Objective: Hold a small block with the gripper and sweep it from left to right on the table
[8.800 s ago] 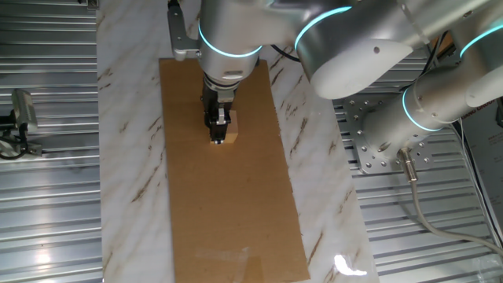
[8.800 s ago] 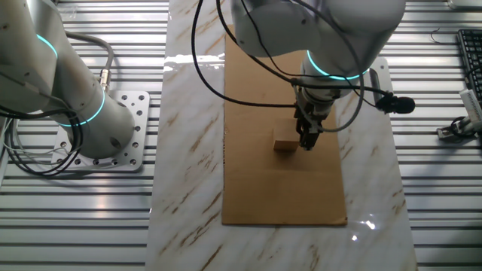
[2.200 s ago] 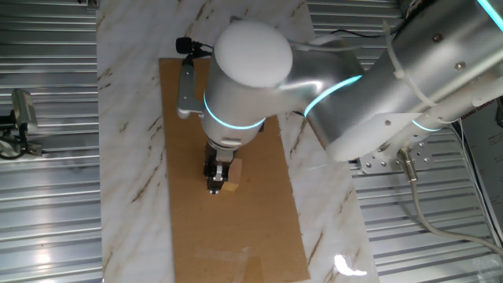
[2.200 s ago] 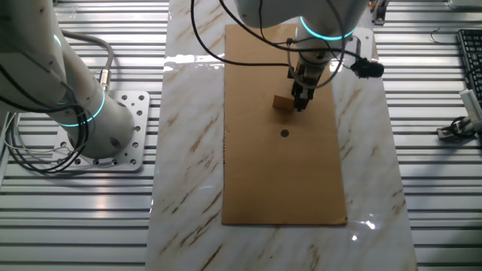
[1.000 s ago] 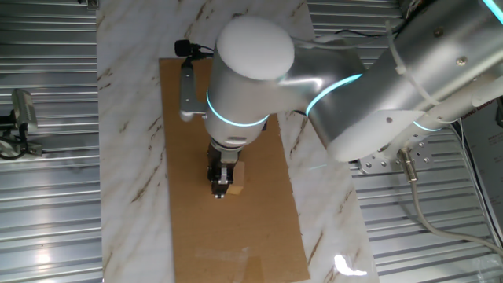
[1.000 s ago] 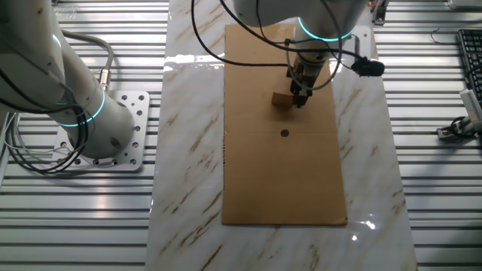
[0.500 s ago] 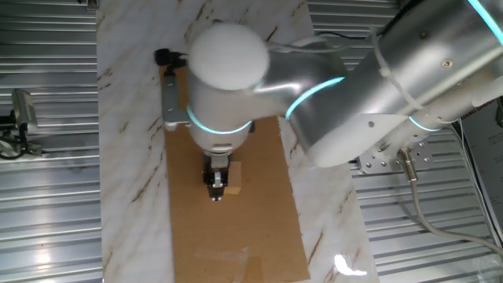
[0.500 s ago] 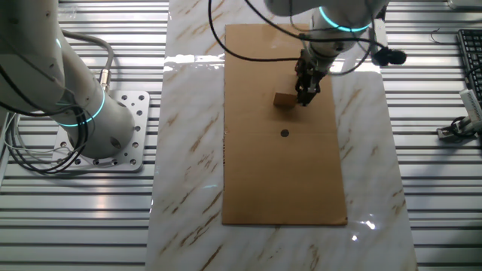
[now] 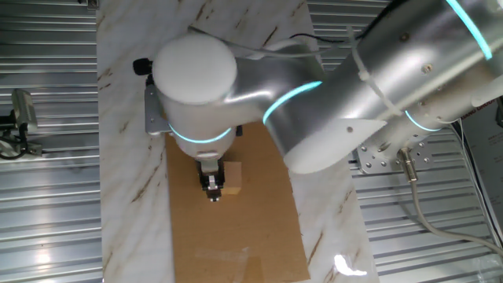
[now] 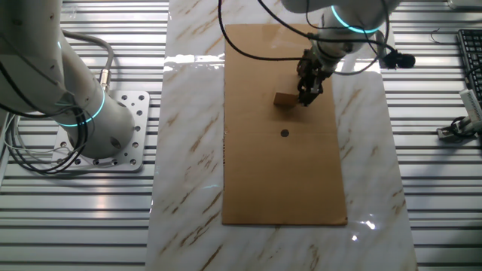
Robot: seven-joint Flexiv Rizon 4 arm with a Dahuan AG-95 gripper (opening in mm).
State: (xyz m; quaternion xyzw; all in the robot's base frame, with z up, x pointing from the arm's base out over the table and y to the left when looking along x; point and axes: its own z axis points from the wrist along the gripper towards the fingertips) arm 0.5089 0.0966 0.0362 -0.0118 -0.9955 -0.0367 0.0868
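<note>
Small block (image 10: 284,100): pale wooden cube, resting on the brown board (image 10: 263,173) atop the marble table (image 10: 184,188), above a dark dot (image 10: 284,134). Gripper (image 10: 306,96): black, pointing down, tips touching the block's side, not clamped around it; whether its fingers stand apart cannot be told. Grey ribbed flooring (image 10: 75,226) surrounds.

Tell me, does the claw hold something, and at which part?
It holds nothing. The claw stands down at the block's side on the board, but no clamp shows.

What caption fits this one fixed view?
Black gripper beside a small wooden block on the brown board.
</note>
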